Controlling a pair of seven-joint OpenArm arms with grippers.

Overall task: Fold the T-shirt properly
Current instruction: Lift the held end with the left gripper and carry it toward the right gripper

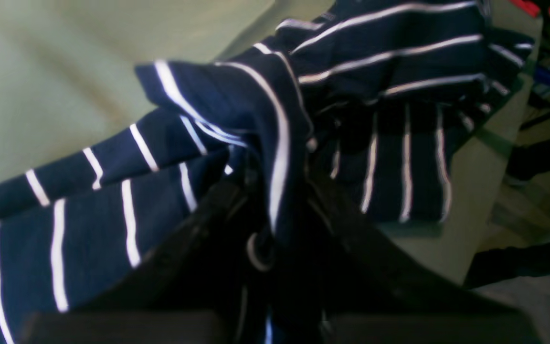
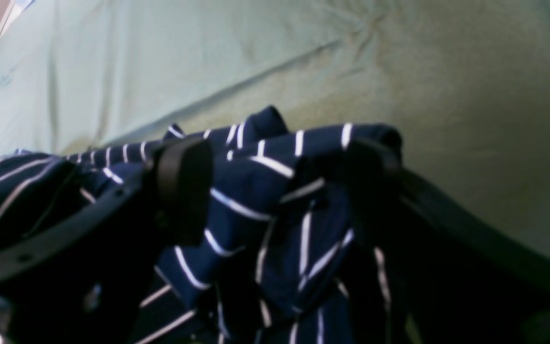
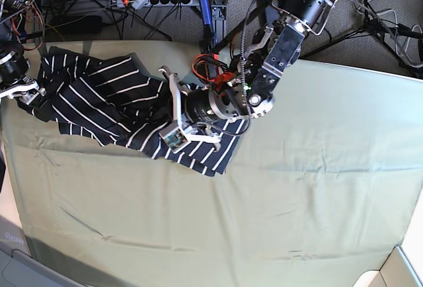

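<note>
The T-shirt (image 3: 125, 112) lies bunched across the desk's (image 3: 297, 188) far left. The left pincer (image 1: 275, 200) pinches a fold; the right pincer (image 2: 275, 191) is spread around fabric. Risk: uneven pulling could twist the cloth into a crooked fold.

No readable text, labels, brand marks or numbers in any of the three views. The T-shirt (image 3: 106, 98) carries only plain white stripes with no print or tag visible, and the pale green cloth (image 3: 277, 194) is unmarked. Arm housings and the gear behind the table are too small or blurred to make out any lettering.
</note>
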